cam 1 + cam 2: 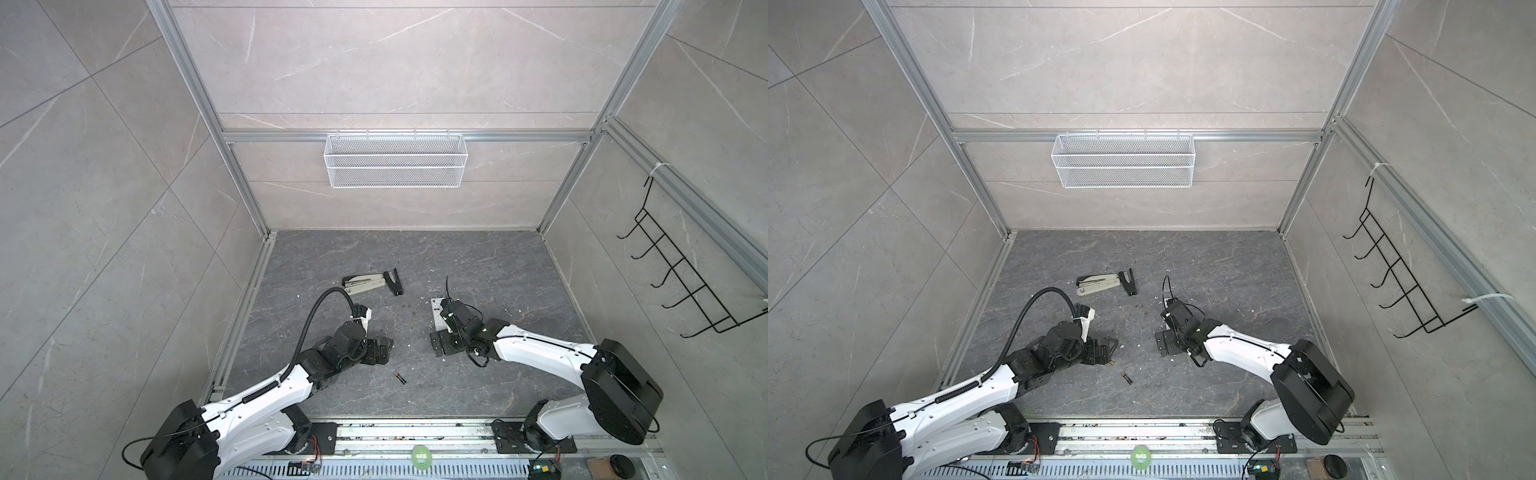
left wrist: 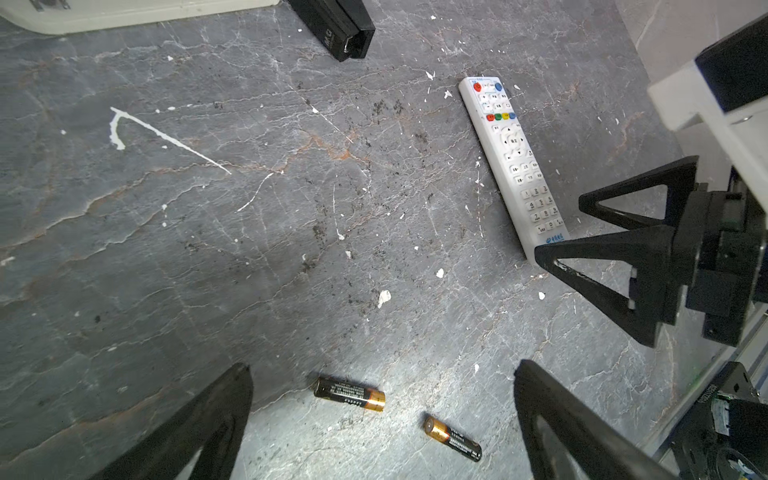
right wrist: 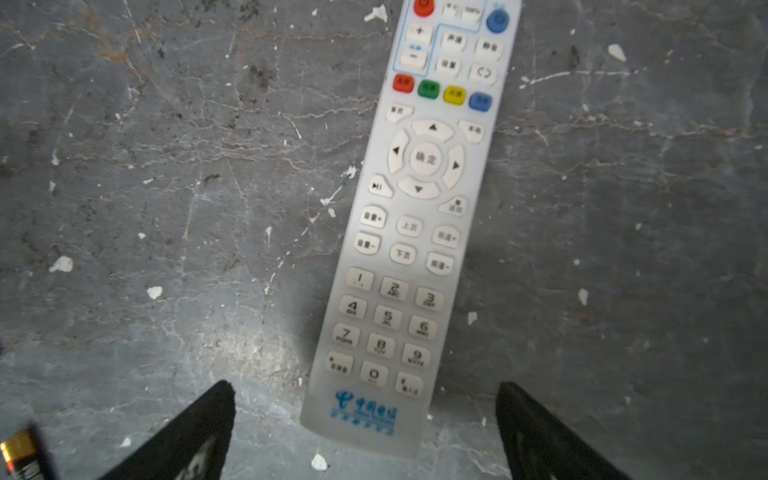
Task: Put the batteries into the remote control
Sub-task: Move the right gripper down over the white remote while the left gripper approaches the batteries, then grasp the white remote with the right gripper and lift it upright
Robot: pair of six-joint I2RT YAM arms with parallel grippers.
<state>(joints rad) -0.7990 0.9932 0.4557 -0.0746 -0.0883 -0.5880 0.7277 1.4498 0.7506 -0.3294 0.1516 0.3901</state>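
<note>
**Remote control** (image 3: 415, 232): long white handset lying flat and keys-up on the dark marbled surface (image 1: 478, 270). Red and coloured keys are at one end and a blue logo at the other (both top views show only part of it, under the right arm).

**First battery** (image 2: 349, 393), **second battery** (image 2: 453, 439): black cylinders with copper-gold bands. They lie loose on the surface past the remote control's logo end, apart from it and from each other.

**Right gripper** (image 3: 365, 385): jaws spread wide to either side of the remote control's logo end, grasping nothing.

**Left gripper** (image 2: 382, 368): jaws spread wide and empty, past the remote control's logo end. The first battery lies between its fingers in the left wrist view.

**Stapler** (image 1: 365, 284): beige and black, swung open, well apart from the remote control, beyond its red-key end.
</note>
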